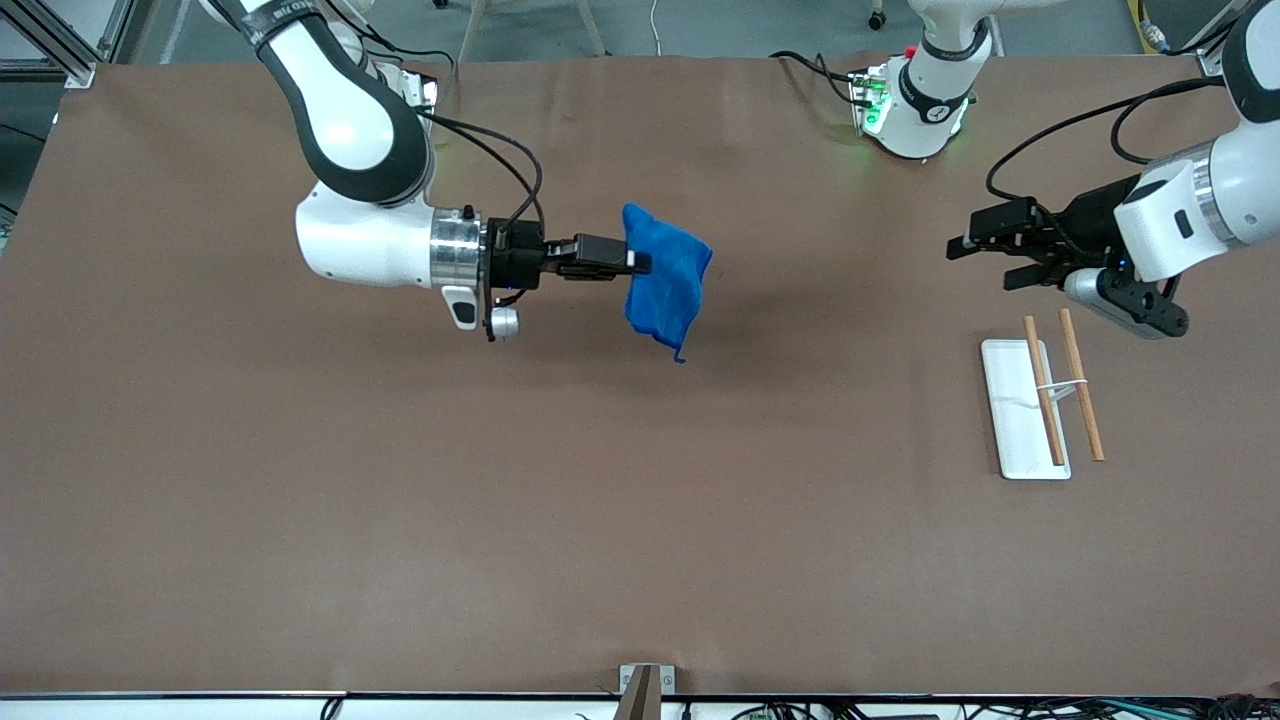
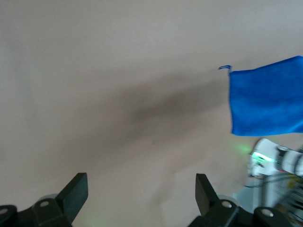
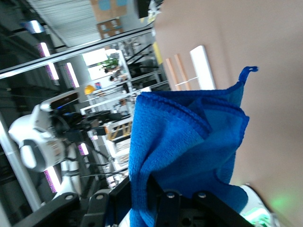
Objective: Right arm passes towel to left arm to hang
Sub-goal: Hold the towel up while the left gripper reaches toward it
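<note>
Right hand (image 1: 640, 262) is clenched on the towel (image 1: 664, 280), holding it up in the air over the bare brown bench (image 1: 400, 500), well apart from the white tray (image 1: 1012, 420) that lies toward the left arm's end of the bench. In the front view the right arm (image 1: 350, 130) reaches out level from its base, and the blue cloth hangs bunched from the fingers, draping down with its small loop (image 1: 680, 357) at the lowest corner. The right wrist view shows the towel (image 3: 189, 151) folded over itself just ahead of the fingers, the loop (image 3: 247, 73) sticking out at one corner, and the tray (image 3: 204, 66) with its rods farther off.

Left hand (image 1: 985, 255) hovers with its fingers spread apart and nothing between them, up in the air close to the tray and well apart from the towel. Two wooden rods (image 1: 1042, 390) run along one side of the tray. In the left wrist view the spread fingertips (image 2: 75, 191) frame bare bench, with the towel (image 2: 265, 101) off to one edge.
</note>
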`<state>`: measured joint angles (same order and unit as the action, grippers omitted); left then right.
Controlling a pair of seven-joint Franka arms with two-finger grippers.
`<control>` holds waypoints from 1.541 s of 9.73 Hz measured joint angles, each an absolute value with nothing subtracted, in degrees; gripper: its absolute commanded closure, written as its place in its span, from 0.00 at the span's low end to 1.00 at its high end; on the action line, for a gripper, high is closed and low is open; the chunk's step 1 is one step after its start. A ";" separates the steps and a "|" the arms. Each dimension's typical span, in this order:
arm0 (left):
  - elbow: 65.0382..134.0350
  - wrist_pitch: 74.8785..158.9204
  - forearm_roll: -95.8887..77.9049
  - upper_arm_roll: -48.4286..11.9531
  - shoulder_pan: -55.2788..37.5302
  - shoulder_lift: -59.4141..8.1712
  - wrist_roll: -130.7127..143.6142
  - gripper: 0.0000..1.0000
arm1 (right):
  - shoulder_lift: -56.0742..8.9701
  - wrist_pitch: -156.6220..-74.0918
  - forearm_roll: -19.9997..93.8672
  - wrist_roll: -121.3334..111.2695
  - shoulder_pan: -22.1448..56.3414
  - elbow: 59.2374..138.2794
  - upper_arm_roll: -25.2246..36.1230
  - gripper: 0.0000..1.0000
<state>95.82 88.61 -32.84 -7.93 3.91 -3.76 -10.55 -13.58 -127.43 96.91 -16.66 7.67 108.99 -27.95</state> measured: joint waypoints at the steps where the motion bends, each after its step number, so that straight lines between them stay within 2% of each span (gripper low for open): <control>1: 97.26 88.53 -37.29 -7.99 3.88 -4.53 -11.95 0.00 | -14.35 -126.68 102.52 -22.53 8.74 109.00 -27.96 0.99; 4: 101.47 87.09 -49.62 -8.52 3.46 -8.31 -14.60 0.00 | -17.65 -121.01 114.73 -35.66 10.90 108.92 -27.98 0.99; 8: 102.98 84.31 -63.13 -9.30 3.00 -13.65 -17.38 0.00 | -18.16 -120.36 124.15 -41.07 14.61 105.75 -28.02 0.99; 10: 104.71 84.09 -67.54 -10.39 2.86 -14.98 -19.87 0.00 | -18.45 -120.39 126.85 -43.51 15.76 105.13 -28.02 0.99; 15: 110.02 83.65 -77.07 -12.27 3.03 -15.77 -26.98 0.10 | -18.87 -120.87 130.27 -44.51 17.52 102.64 -28.01 0.99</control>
